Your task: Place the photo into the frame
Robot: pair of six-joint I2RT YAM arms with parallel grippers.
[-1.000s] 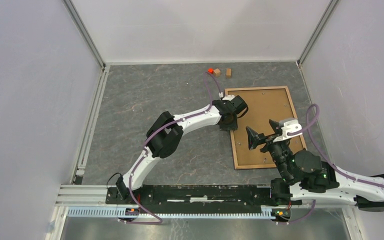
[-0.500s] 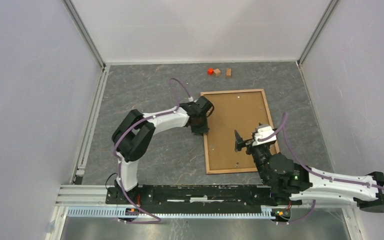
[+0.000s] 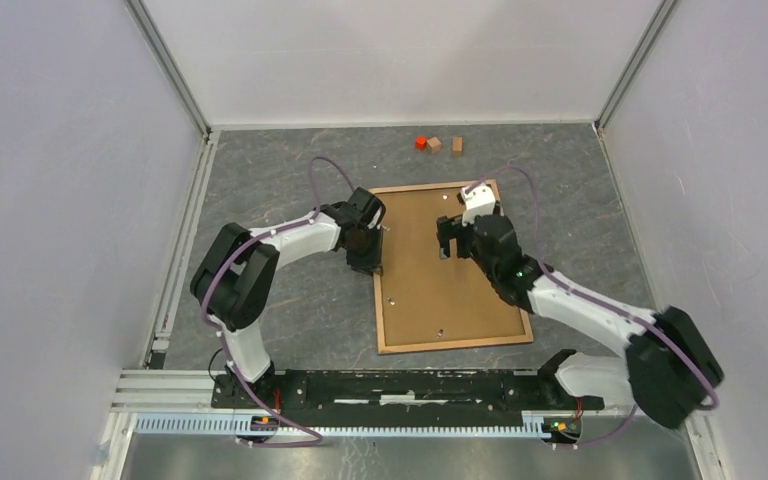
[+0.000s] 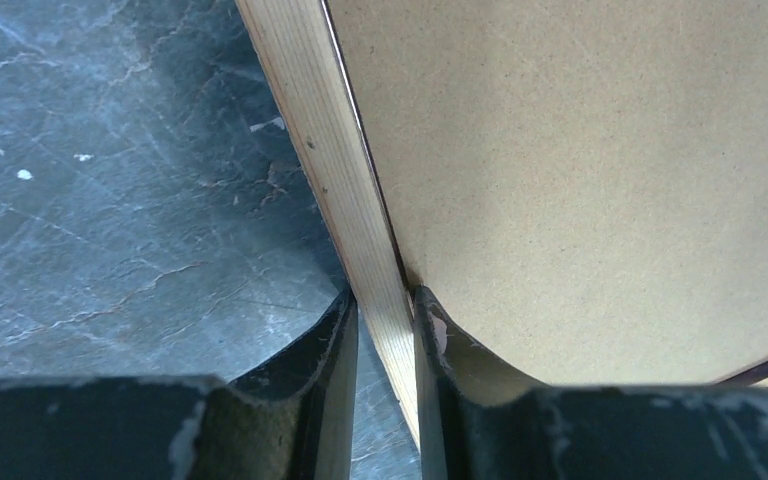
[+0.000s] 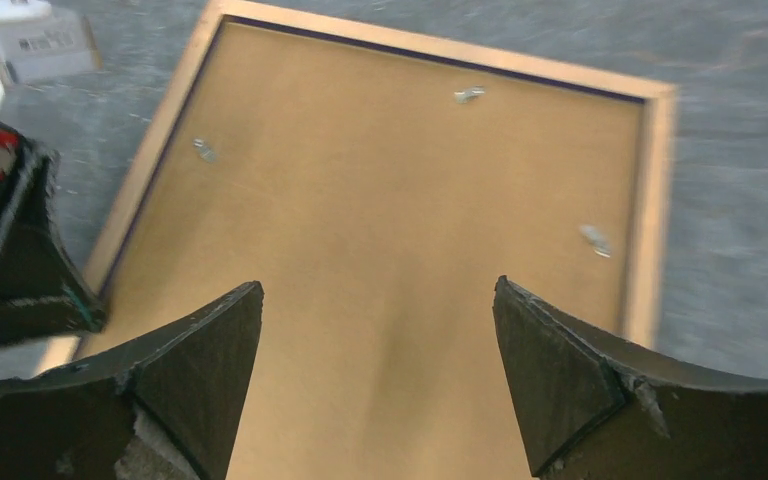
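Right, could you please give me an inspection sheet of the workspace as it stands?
Surface: grey marbled table.
Job's things: frame lies flat, back up, with the brown backing board set in it; photo nothing seen.
Clutter: red block and two wooden blocks by the far wall.
Grippers: left gripper pinches the frame's left rail; right gripper is open, hovering over the backing board.
Cables: purple cables loop off both wrists; no snag seen.
Surroundings: white walls on three sides, metal rail at the near edge.
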